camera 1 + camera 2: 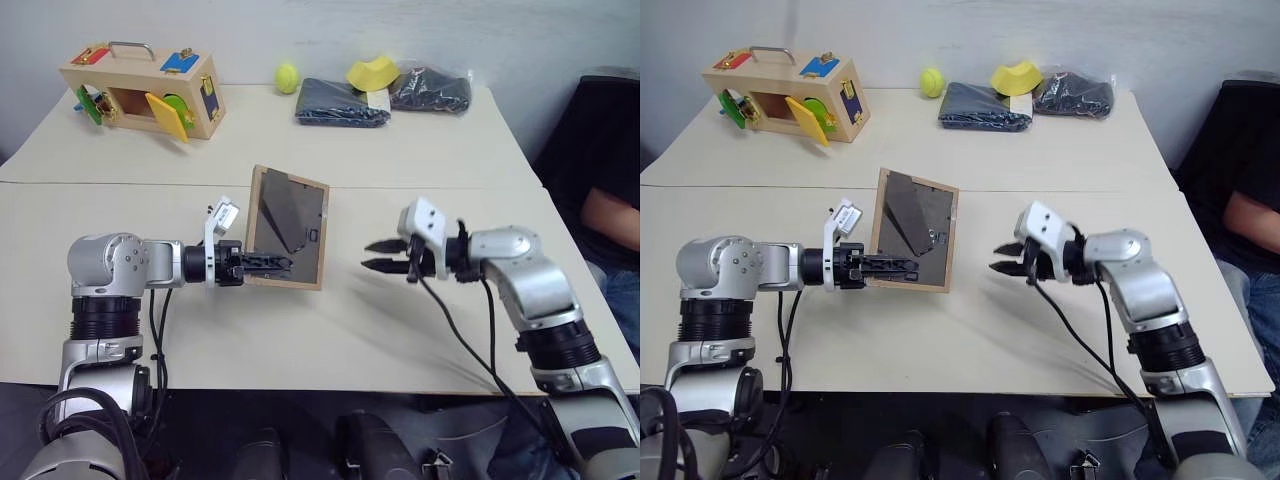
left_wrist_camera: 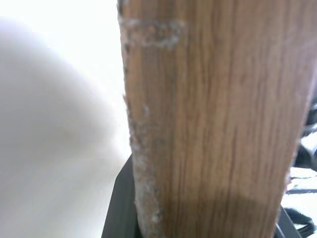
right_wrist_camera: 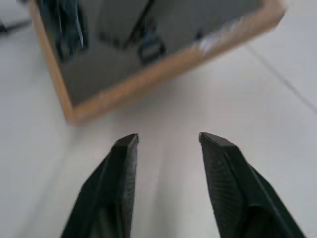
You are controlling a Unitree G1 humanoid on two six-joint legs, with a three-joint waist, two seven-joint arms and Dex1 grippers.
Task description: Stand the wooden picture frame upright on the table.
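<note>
The left gripper [image 1: 262,265], fingers clamped on the wooden picture frame [image 1: 288,227], holds it tilted at mid-table [image 1: 420,330], grey backing facing near. The right gripper [image 1: 384,256] is in motion just right, fingers apart. Best practice: swing out the stand, then lower gently.

Picture frame [image 1: 288,228] mid-table [image 1: 300,330]; latch box [image 1: 140,92] behind, leftward

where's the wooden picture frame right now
In the left eye view the wooden picture frame stands tilted at the middle of the table, gripped at its lower left edge by the left pincer, with the open right pincer apart on its right.
</note>
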